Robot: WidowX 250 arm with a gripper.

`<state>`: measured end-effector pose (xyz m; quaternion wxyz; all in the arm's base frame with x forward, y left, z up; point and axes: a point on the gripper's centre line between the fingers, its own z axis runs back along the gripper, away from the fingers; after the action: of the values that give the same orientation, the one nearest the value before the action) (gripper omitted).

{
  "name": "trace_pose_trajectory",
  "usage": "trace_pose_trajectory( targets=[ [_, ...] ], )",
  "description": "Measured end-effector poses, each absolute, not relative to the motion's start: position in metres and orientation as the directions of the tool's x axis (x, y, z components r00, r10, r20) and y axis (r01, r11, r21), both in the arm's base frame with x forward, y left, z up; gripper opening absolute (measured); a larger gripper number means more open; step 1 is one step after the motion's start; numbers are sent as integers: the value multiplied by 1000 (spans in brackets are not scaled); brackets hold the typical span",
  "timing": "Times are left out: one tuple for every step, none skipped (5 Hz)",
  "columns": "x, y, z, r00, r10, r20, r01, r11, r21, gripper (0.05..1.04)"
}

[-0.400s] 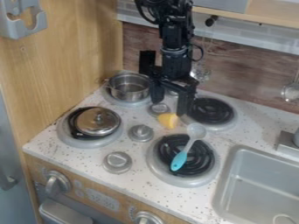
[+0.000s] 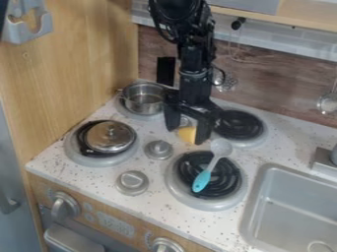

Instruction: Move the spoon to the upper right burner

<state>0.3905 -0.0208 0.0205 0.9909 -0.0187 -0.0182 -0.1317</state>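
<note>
My gripper (image 2: 187, 136) hangs over the middle of the stove with its two fingers spread apart, nothing held between them. Behind and partly between the fingertips shows a small yellow object (image 2: 186, 134); whether they touch cannot be told. The spoon (image 2: 203, 179) lies across the lower right burner (image 2: 180, 183), its teal handle toward the front and its grey bowl at the burner's back edge, just right of the gripper. Behind the gripper's right finger is the upper right burner (image 2: 241, 125), partly covered by the gripper.
A metal pot (image 2: 144, 100) stands on the upper left burner, and a silver lid (image 2: 111, 136) rests on the lower left one. Round knobs (image 2: 158, 149) rise between the burners. The sink (image 2: 289, 206) is at the right, a wooden wall (image 2: 72, 59) at the left.
The gripper has moved only a little. The spoon has stayed in place.
</note>
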Motion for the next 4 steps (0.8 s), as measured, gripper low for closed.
trace_pose_trajectory(
  targets=[
    [390,-47,11,966,-249,67,250,968,-1,999],
    [387,-66,-8,968,-244,61,244,970,5,999],
    [381,-70,-27,976,-216,15,216,976,-15,999],
    [378,-78,-39,977,-212,-30,211,977,-23,1001]
  ],
)
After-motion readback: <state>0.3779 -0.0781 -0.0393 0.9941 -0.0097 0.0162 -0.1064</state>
